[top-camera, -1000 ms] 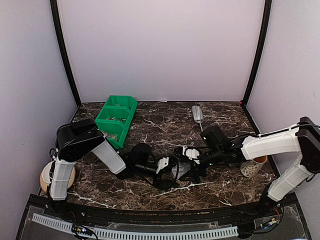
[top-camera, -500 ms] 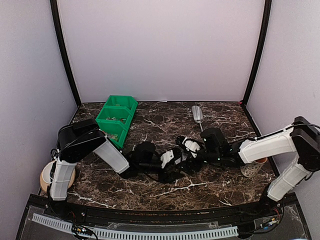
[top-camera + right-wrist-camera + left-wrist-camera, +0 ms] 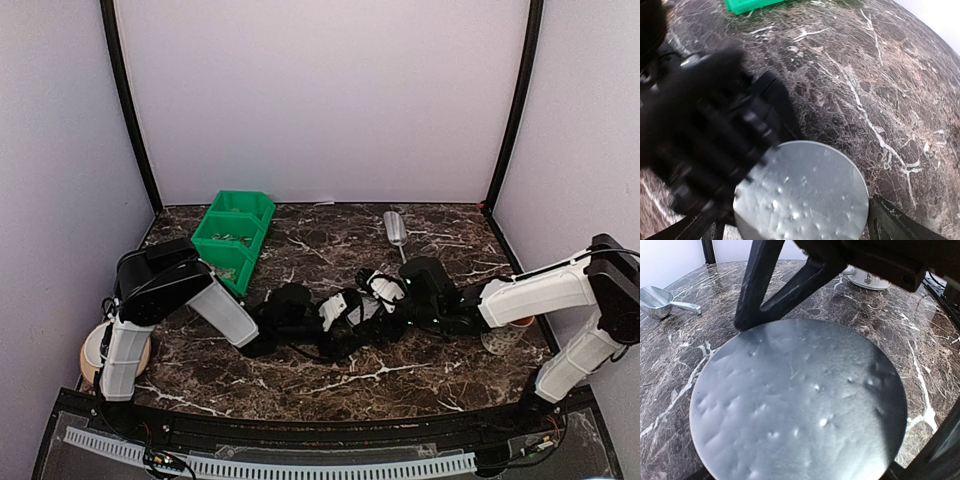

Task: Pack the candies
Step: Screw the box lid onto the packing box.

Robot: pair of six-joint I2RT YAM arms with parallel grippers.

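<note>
A small round tub with a dull silvery lid (image 3: 795, 400) sits mid-table where both arms meet. My left gripper (image 3: 335, 312) is shut on the tub, and the lid fills the left wrist view from jaw to jaw. My right gripper (image 3: 376, 293) straddles the same lid (image 3: 802, 192) from the other side. It is open, with a thin gap showing at its right finger (image 3: 890, 222). Whatever is in the tub is hidden under the lid. Small pale candies (image 3: 228, 238) lie in the green bin (image 3: 232, 262) at the back left.
A metal scoop (image 3: 394, 228) lies at the back centre. A white patterned mug (image 3: 503, 336) stands at the right behind my right forearm. A round tan and white object (image 3: 92, 352) sits at the left table edge. The green bin's corner (image 3: 747, 5) is near the grippers.
My right gripper has slid toward the back, still over the tub, and its jaws have spread wider. The left gripper has edged right and back with the tub, its jaws unchanged.
</note>
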